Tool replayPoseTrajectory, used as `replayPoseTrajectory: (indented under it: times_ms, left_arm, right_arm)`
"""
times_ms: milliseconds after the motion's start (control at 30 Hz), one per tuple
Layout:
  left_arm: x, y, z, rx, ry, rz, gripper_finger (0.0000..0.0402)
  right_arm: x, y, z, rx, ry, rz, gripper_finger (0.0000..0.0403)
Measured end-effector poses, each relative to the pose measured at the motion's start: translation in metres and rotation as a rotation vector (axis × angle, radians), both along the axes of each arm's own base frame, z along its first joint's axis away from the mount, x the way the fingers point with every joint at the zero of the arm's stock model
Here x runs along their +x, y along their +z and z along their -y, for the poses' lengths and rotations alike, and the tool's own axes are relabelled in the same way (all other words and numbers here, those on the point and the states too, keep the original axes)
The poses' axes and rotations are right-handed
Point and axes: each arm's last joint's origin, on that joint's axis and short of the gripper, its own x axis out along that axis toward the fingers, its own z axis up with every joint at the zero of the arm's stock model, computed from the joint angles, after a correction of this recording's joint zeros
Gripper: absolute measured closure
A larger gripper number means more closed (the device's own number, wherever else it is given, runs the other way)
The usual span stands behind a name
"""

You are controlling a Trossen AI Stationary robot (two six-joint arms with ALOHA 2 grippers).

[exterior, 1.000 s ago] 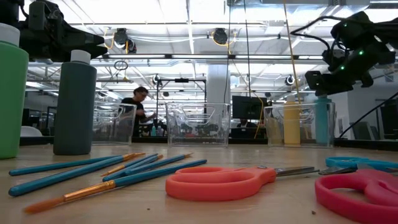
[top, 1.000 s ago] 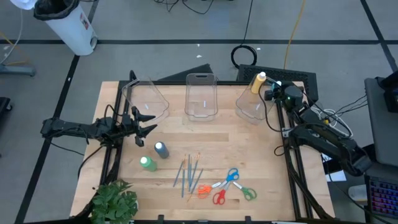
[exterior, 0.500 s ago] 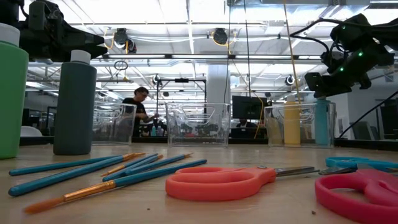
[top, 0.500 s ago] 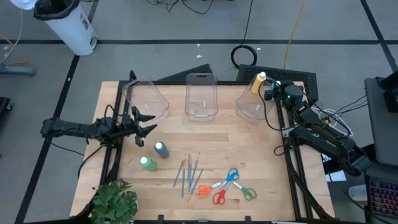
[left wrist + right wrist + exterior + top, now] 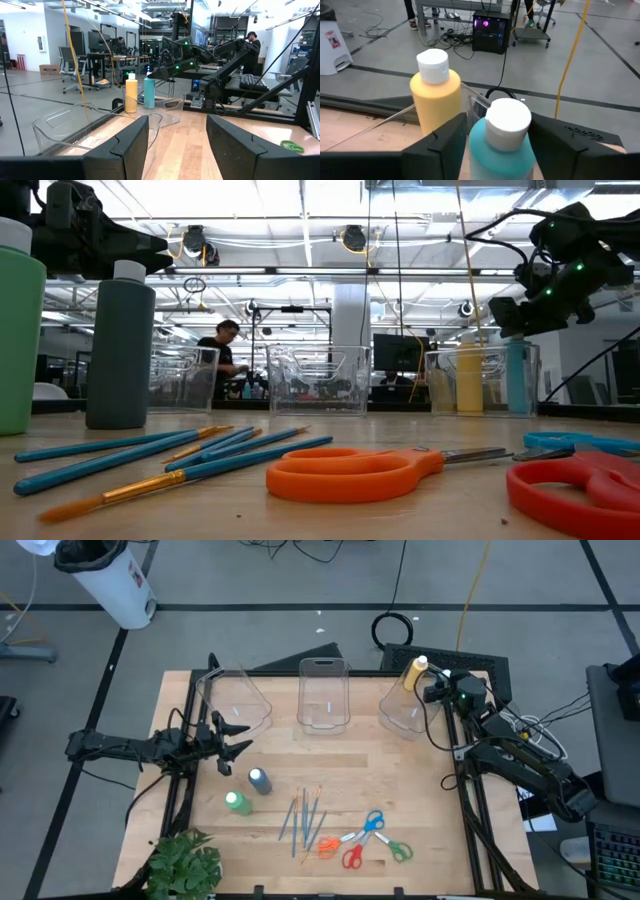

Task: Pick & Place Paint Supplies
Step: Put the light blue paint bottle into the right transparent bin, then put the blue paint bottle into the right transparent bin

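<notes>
At the upper right of the high view, the right gripper hangs over the right-hand clear bin. In the right wrist view its two dark fingers stand on either side of a blue bottle with a white cap; a narrow gap seems to show between fingers and bottle, but I cannot tell whether they are gripping it or have let go. Just beside the blue bottle stands a yellow bottle, also white-capped, in the same bin.

The left gripper sits at the left middle of the high view, above the wood table, near the left bin. Its fingers are parted with nothing between them.

At the lower left of the table a green bottle and a grey-blue bottle stand upright close together, apart from both grippers. To their right, at lower centre, a bunch of thin brushes lies on the wood. Just right of the brushes lie four scissors: orange, red, blue and green. The middle bin stands at upper centre. A leafy plant fills the lower left corner.
</notes>
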Motion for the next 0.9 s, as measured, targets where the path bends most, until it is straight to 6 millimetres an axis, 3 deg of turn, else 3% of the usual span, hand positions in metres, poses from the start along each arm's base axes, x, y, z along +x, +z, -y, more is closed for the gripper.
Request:
replayPoseTrajectory:
  times_ms: [533, 900]
  left_arm:
    - [0.0, 0.0, 0.0, 0.0, 0.0, 0.0, 0.0194]
    - [0.0, 0.0, 0.0, 0.0, 0.0, 0.0, 0.0195]
  right_arm:
    - [-0.004, 0.012, -0.011, -0.069, 0.087, 0.065, 0.0172]
    - [-0.001, 0.022, -0.023, -0.089, 0.399, 0.206, 0.0177]
